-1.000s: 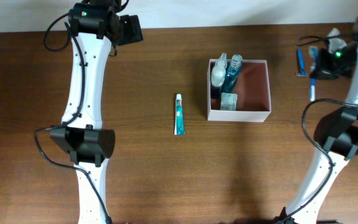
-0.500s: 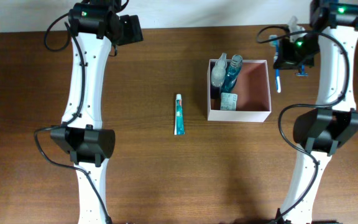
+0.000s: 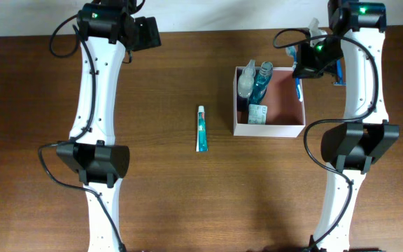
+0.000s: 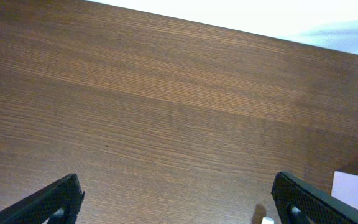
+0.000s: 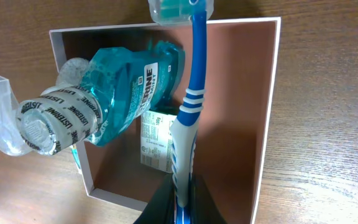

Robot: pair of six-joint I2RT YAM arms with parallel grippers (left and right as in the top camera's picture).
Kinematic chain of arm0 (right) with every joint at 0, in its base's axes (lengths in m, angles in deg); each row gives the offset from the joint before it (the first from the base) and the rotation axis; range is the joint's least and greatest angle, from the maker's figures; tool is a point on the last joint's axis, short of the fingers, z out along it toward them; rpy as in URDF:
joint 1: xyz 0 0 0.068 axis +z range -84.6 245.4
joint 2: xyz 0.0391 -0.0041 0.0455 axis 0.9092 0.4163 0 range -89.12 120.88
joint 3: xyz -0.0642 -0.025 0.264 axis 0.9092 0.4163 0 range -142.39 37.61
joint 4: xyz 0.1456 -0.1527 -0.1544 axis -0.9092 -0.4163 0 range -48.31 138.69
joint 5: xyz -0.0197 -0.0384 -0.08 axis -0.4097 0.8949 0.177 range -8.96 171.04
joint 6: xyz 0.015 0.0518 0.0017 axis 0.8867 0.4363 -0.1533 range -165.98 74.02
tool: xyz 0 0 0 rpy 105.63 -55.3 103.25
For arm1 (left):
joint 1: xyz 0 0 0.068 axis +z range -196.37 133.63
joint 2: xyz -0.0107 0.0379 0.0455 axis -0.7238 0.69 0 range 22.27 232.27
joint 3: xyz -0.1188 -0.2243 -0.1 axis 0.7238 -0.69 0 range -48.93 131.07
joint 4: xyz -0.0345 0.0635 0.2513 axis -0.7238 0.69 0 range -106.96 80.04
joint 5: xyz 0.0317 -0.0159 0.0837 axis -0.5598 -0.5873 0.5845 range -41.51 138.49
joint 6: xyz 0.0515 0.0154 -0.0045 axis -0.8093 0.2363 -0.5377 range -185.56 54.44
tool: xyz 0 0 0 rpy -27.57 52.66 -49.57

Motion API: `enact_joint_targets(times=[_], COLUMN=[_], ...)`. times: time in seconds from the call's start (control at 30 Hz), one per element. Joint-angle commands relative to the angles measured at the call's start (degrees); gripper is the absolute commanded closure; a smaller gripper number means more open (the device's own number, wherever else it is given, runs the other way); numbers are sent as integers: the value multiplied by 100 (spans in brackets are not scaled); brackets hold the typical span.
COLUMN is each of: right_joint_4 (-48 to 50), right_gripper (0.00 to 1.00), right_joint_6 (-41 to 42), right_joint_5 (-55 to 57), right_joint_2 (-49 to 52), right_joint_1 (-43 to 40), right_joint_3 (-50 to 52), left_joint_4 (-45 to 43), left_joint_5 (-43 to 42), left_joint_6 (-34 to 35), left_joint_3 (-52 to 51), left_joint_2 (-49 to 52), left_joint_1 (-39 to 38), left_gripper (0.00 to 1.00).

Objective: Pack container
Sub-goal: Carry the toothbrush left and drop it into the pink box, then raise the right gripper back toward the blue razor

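Container is sitting on the tabletop, right of centre, holding a blue mouthwash bottle, a clear bottle and a green-and-white packet along its left side; my right pincer is pinching a blue-and-white toothbrush by the handle, hanging it over the container's open inside; my left pincer is hovering spread wide above bare wood at the far left; a toothpaste tube is lying left of the container, apart from it.

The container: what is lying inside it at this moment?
Inside the container: a blue Listerine mouthwash bottle, a whitish bottle beside it and a small green-and-white packet. Whatever may lie under the bottles is covered and cannot be seen.
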Motion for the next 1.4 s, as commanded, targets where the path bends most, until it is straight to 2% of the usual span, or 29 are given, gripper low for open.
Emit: enact_joint_targets(times=[0.0,0.17,0.27,0.3,0.63,0.87,1.0,1.07,1.17,1.3,1.37], right_joint_4=[-35,-37,-37,-37,-35,50,334,492,859,1292,1314], right_gripper=[95,95,78,75,75,73,66,57,35,14,10], right_joint_6=[210,225,223,223,225,247,243,243,170,175,179], right_joint_5=[-63,-96,-72,-63,529,529,527,529,531,734,745], right_joint_2=[-181,-181,-181,-181,-181,-181,-181,-181,-181,-181,-181], right_joint_1=[4,118,227,260,282,-81,-433,-549,-710,-918,-1032], right_joint_3=[-81,-81,-81,-81,-81,-81,-81,-81,-81,-81,-81], left_joint_4=[-13,-13,-13,-13,-13,-13,-13,-13,-13,-13,-13], left_joint_5=[46,44,44,44,46,44,44,44,46,46,44], left_joint_6=[55,55,55,55,55,55,55,55,55,55,55], left_joint_3=[-26,-26,-26,-26,-26,-26,-26,-26,-26,-26,-26], left_joint_2=[-2,-2,-2,-2,-2,-2,-2,-2,-2,-2,-2], left_joint_1=[31,31,31,31,31,31,31,31,31,31,31], left_gripper=[1,1,0,1,1,1,1,1,1,1,1])
